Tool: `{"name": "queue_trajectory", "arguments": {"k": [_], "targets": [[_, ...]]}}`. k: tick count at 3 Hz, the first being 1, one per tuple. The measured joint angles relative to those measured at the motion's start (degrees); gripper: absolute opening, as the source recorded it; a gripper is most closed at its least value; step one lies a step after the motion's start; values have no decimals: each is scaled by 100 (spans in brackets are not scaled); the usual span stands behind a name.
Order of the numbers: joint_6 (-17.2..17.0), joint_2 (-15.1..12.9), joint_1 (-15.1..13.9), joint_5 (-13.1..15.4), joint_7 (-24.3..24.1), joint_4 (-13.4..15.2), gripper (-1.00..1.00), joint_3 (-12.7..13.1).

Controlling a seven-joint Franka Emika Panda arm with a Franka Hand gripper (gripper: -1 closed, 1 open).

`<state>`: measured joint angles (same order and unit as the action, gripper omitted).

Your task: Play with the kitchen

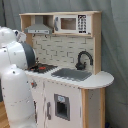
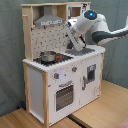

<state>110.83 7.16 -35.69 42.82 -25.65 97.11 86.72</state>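
The kitchen point(image 1: 70, 95) point(image 2: 60, 85) is a toy of white panels and light wood. It has a hood point(image 2: 50, 22), a black faucet point(image 1: 83, 60), a grey sink point(image 1: 72, 74) and a red-ringed hob point(image 1: 42, 67). A small metal pot point(image 2: 48, 56) stands on the hob. The windowed oven door point(image 2: 64, 95) is closed. My white arm point(image 2: 92, 25) reaches in from the second exterior view's right, and its gripper point(image 2: 70, 46) hangs over the sink end of the counter. In the first exterior view the arm point(image 1: 15, 80) fills the left and hides the gripper.
A microwave point(image 1: 70, 23) sits in the upper shelf beside the hood. A grey curtain point(image 1: 115, 50) hangs behind the kitchen. The kitchen stands on a wooden tabletop point(image 2: 100, 115).
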Motion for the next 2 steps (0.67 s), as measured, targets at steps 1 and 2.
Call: {"name": "queue_trajectory", "arguments": {"k": [1, 2], "targets": [[-98, -297, -1, 0, 513, -45, 100, 68], [-158, -541, 1, 0, 1034, -45, 100, 109]]}}
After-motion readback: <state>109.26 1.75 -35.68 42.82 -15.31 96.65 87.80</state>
